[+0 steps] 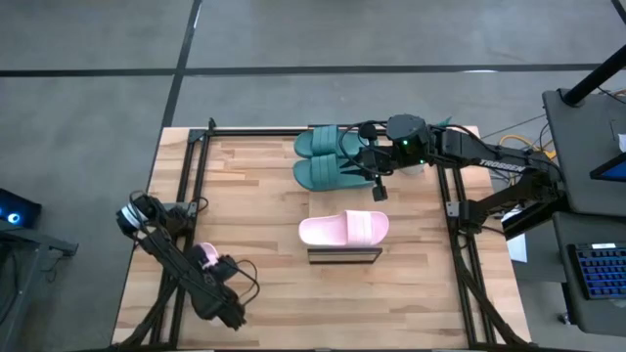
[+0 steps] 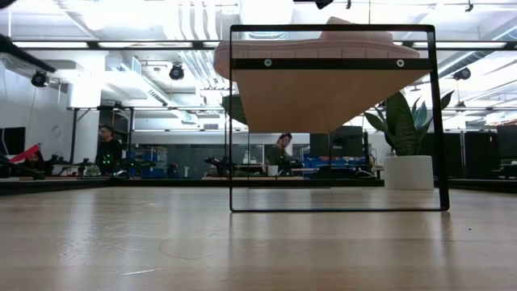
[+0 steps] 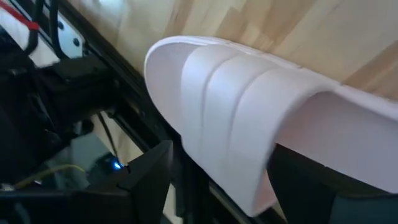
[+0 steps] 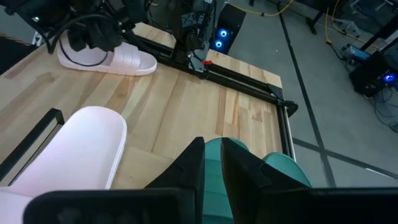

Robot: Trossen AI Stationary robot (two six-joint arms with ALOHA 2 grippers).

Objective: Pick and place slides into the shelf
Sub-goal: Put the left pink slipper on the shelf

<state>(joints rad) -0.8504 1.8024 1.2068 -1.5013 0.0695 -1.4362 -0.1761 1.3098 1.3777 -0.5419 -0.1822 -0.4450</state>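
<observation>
Two teal slides lie side by side at the far middle of the table, one farther, one nearer. One pink slide rests sole-down on the shelf's plank top, and it shows in the low view too. The other pink slide lies near the table's left edge, with my left gripper closing on it. My right gripper stands above the nearer teal slide's right end, fingers nearly together with nothing between them. My left gripper has the pink slide's wide strap between its fingers, one finger under the strap and the other outside it. The slide's sole lies on the table. My right gripper is empty and well above the nearer teal slide, tilted to the side. Its own fingers hide part of that slide in the right wrist view. The slide looks to be lying on the table.
Black frame rails run along the table's left side, right side and far side. Bare wood lies between the shelf and the left arm. People and benches show in the room beyond the table.
</observation>
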